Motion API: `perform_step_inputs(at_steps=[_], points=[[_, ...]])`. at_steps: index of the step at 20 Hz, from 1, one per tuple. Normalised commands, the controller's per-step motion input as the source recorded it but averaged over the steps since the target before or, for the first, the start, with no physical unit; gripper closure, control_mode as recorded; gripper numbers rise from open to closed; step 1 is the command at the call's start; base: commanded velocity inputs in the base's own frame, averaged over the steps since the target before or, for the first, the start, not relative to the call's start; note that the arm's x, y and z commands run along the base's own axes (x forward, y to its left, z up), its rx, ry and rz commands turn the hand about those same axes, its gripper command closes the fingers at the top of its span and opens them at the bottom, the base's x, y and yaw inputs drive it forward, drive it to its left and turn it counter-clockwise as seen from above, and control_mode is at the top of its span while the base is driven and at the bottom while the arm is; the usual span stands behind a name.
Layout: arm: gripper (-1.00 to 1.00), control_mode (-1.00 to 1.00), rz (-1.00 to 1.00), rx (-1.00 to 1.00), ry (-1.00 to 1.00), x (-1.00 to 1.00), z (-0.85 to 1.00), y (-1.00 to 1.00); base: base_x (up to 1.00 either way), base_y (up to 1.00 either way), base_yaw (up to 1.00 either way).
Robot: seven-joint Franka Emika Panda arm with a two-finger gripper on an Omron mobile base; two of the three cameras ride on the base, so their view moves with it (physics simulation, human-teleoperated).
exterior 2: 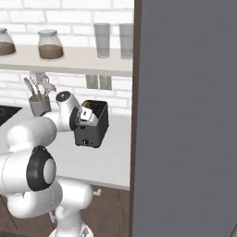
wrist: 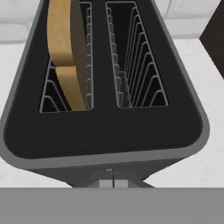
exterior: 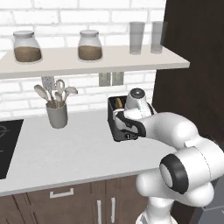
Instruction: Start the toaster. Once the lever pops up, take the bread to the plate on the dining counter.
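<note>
The dark grey toaster (exterior: 117,117) (exterior 2: 96,126) (wrist: 109,135) stands on the grey worktop near the brick wall. The golden-brown bread (wrist: 65,52) (exterior: 119,103) stands upright in the left slot in the hand view; the right slot is empty. My gripper (wrist: 113,183) (exterior: 127,127) (exterior 2: 84,115) is shut, its tips pressed together at the top of the toaster's narrow front face, just over the front rim. Nothing is held between the fingers. The plate and the dining counter are out of view.
A grey holder with wooden spoons (exterior: 57,113) stands left of the toaster, and a black cooktop (exterior: 6,146) lies at the far left. A shelf (exterior: 87,61) above carries jars and glasses. A tall dark cabinet (exterior: 192,65) (exterior 2: 185,115) closes off the right side.
</note>
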Motion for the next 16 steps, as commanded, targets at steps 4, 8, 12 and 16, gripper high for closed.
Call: perform_step_inputs(at_steps=[4,8,12,16], points=[[1.00,-1.00,0.00,0.00,0.00,0.09,-0.17,0.00,0.00,0.00,0.00],[1.00,-1.00,0.00,0.00,0.00,0.00,-0.32,0.01,0.00,0.00,0.00],[1.00,-1.00,0.00,0.01,0.01,-0.03,-0.45,0.01,0.00,0.00,0.00],[1.00,-1.00,0.00,0.01,0.03,-0.09,-0.54,0.10,0.00,0.00,0.00]])
